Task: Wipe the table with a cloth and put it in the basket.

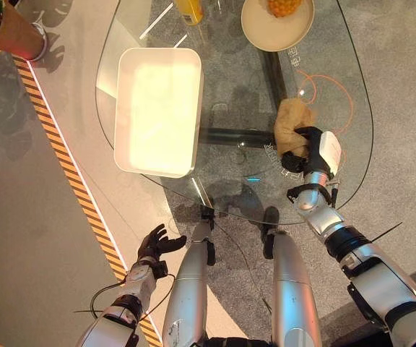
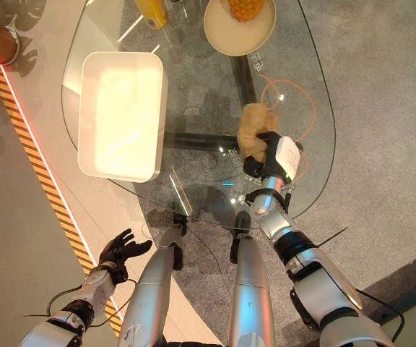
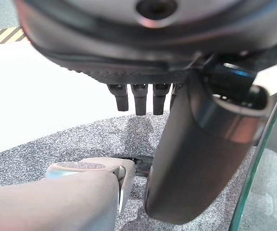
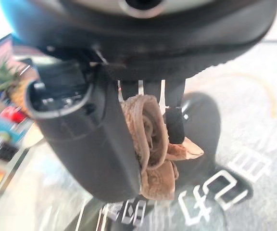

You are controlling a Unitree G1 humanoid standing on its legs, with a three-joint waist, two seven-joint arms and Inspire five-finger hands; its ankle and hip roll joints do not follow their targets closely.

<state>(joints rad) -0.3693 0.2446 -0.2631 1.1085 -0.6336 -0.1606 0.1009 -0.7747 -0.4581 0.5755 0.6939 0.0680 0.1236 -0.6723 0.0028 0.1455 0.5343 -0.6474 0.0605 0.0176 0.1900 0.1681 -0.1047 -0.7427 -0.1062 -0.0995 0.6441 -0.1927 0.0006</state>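
A tan cloth point(image 1: 289, 124) lies bunched on the round glass table point(image 1: 352, 155), on its right half. My right hand point(image 1: 303, 150) has its fingers and thumb curled round the cloth's near end; the right wrist view shows the cloth point(image 4: 150, 144) pinched between thumb and fingers. The white rectangular basket point(image 1: 157, 110) stands on the table's left side, well apart from the cloth. My left hand point(image 1: 155, 244) is held off the table's near edge over the floor, fingers spread and holding nothing.
A beige plate point(image 1: 266, 32) with a pineapple point(image 1: 283, 6) sits at the table's far edge, beside a yellow bottle point(image 1: 189, 10). A potted plant point(image 1: 9, 30) stands on the floor at far left. A yellow-black striped line point(image 1: 63, 159) runs along the floor left of the table.
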